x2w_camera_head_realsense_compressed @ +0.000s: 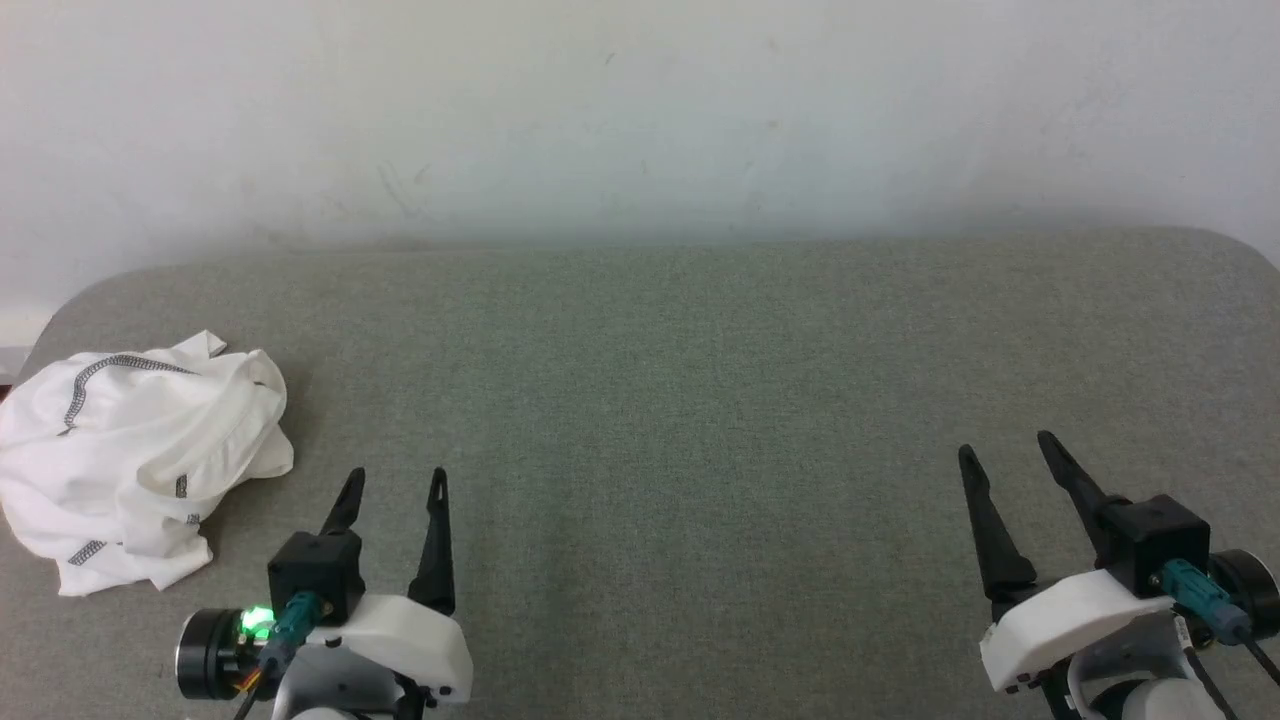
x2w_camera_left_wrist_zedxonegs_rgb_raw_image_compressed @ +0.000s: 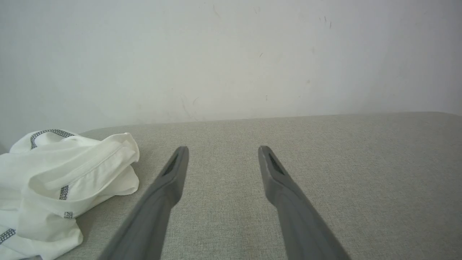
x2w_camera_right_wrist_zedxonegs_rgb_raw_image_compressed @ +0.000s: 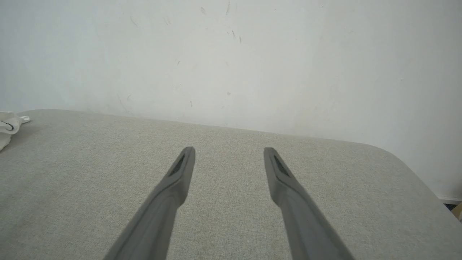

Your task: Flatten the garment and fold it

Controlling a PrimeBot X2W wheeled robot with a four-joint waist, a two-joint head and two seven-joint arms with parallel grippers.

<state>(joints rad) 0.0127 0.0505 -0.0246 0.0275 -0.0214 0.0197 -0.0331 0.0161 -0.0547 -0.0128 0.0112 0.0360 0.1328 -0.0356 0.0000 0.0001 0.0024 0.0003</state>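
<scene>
The thin white cloth shirt with dark grey zigzag lines (x2w_camera_head_realsense_compressed: 140,455) lies in a crumpled heap on the big grey-green cloth table (x2w_camera_head_realsense_compressed: 660,400). It sits far over on my left side, close to the table's rounded left edge. It is all bunched up, with folds piled on top of each other, and one bit sticks up at the back. My left gripper (x2w_camera_head_realsense_compressed: 397,473) is just to the right of the heap, near it but not touching it. Its two long dark fingers are wide apart and there is nothing between them. A small green light (x2w_camera_head_realsense_compressed: 257,622) glows on that wrist. My right gripper (x2w_camera_head_realsense_compressed: 1005,443) is far away on the other side of the table, well apart from the shirt. Its fingers are wide apart too, and they hold nothing. Both grippers point toward the plain white wall (x2w_camera_head_realsense_compressed: 640,120) behind the table.
</scene>
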